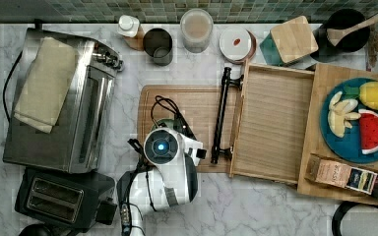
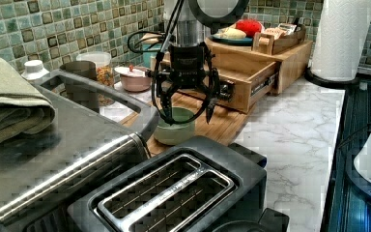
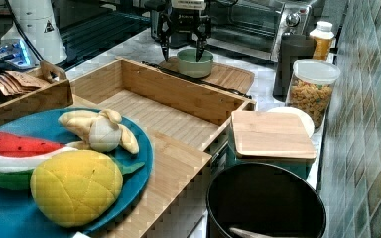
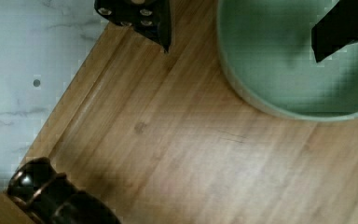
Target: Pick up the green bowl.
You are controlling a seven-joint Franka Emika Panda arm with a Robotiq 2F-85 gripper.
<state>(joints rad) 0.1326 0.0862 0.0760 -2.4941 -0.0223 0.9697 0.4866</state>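
My pincer is over the small round pale green bowl, lined up to pinch its side.

The bowl sits on the flat wooden cutting board on the white marble worktop, near the big silver toaster oven. I hold my pincer wide open, with nothing in it. One finger hangs above the inside of the bowl and the other finger above the outside, so the wall is below, between them. I think going lower comes next.

Pale sage-green bowl, round, shallow, upright on the wooden cutting board
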